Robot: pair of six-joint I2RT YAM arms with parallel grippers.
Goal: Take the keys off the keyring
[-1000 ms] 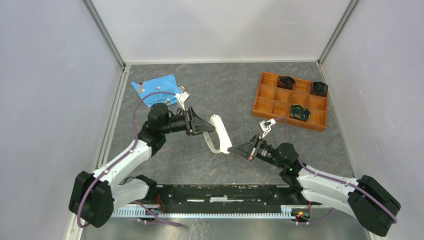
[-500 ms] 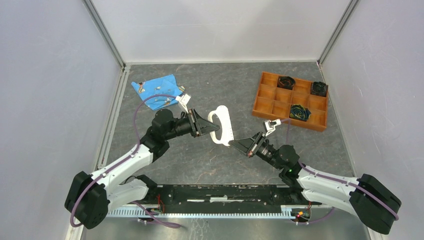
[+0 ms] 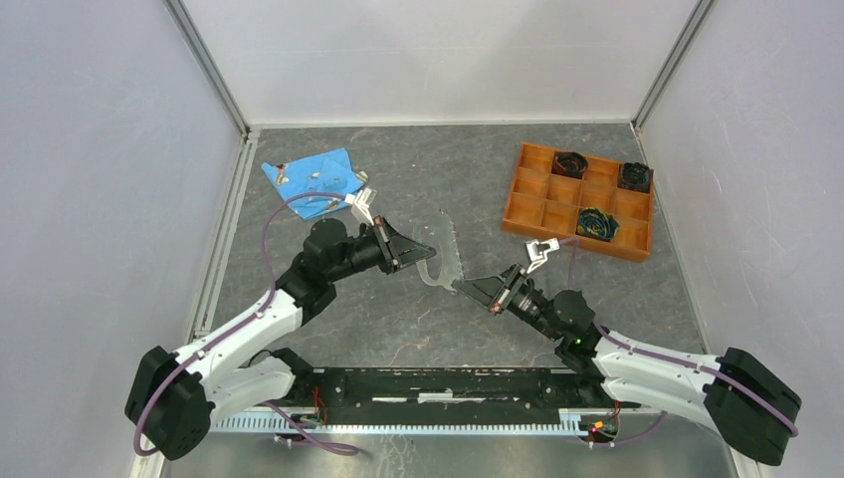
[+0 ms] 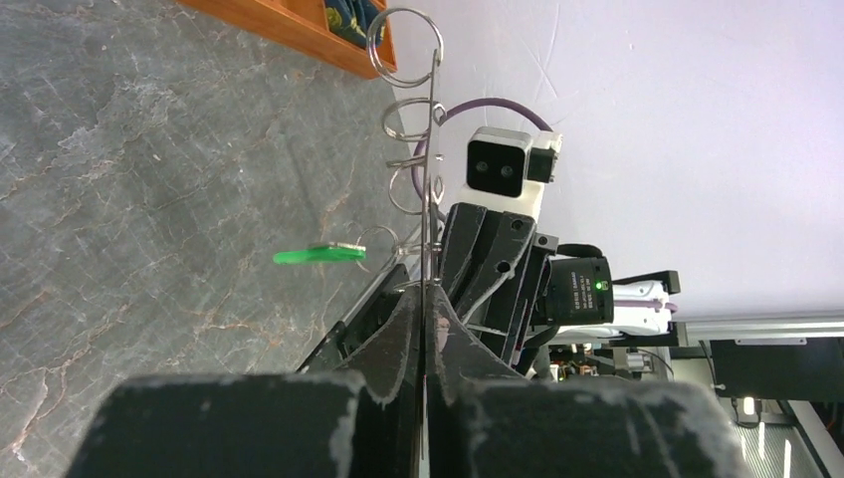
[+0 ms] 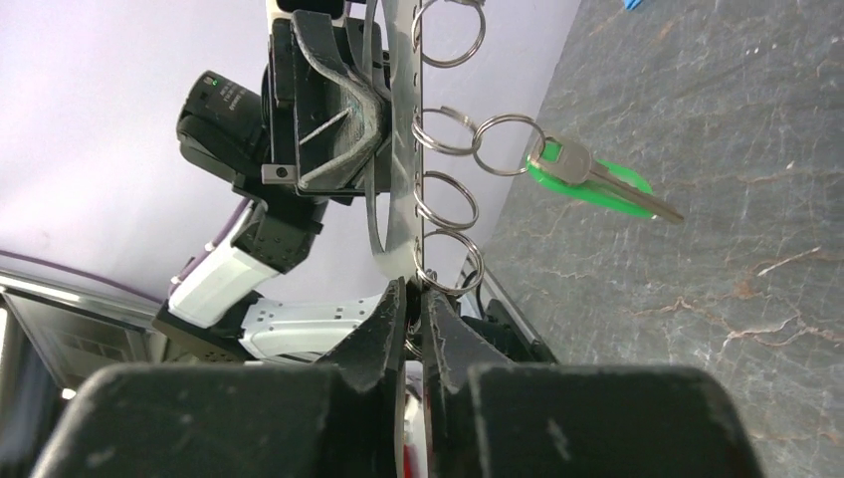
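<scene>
The keyring (image 3: pixel 445 254), a flat grey metal loop (image 5: pixel 398 100), hangs above the table between both arms and shows blurred in the top view. Several small split rings line one of its edges. One key with a bright green head (image 5: pixel 587 179) dangles from a split ring; it also shows edge-on as the green key (image 4: pixel 318 256). My left gripper (image 4: pixel 428 294) is shut on the loop's thin edge, at its left side (image 3: pixel 426 255). My right gripper (image 5: pixel 411 289) is shut on the loop's lower end (image 3: pixel 464 287), beside the lowest split ring.
An orange compartment tray (image 3: pixel 527 204) with three dark objects stands at the back right. A blue cloth (image 3: pixel 311 174) with small silvery pieces on it lies at the back left. Grey walls close in the table on three sides.
My left gripper has gone from open to shut on the keyring. The keyring turned nearly edge-on to the top camera. The right gripper kept its hold.
</scene>
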